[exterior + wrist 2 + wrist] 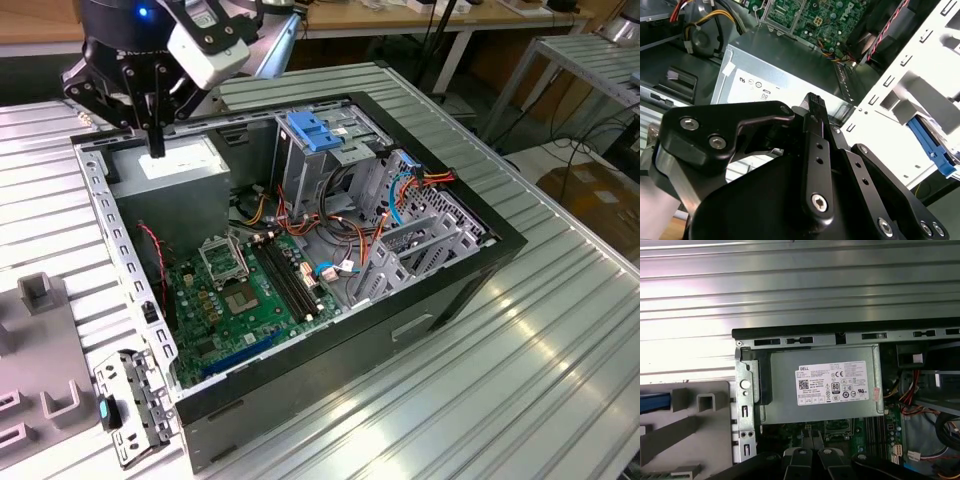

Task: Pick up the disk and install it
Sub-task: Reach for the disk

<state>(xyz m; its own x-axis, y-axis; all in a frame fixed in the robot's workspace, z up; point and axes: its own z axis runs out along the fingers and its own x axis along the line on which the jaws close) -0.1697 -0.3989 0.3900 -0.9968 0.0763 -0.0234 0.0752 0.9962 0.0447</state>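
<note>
**A:** so what's it all sitting on?

**B:** Ribbed metal counter (520,380), pretty shiny, with light glaring off the slats. An open case (400,310) lies on its side on it, board (240,290) facing up. A grey fixture (40,330) sits on the counter just beside the case, at the exterior view's left.

**A:** and the room?

**B:** Workshop-ish. Wooden desks (480,18) run along the back with cables hanging off them. There's another slatted table (590,60) at the exterior view's right, and a cardboard box (595,195) on the floor near it.

**A:** gripper?

**B:** The gripper (156,148) hangs right over the grey box (190,195) in the case's corner, by its white sticker. Its fingers are pressed together with nothing between them.

**A:** where's the disk then?

**B:** Honestly can't tell. In the first wrist view a blue strip (654,402) lies in the fixture, but whether that's its rail I can't say. The blue bracket (313,130) sits on top of the drive cage, well apart from the gripper.
</note>
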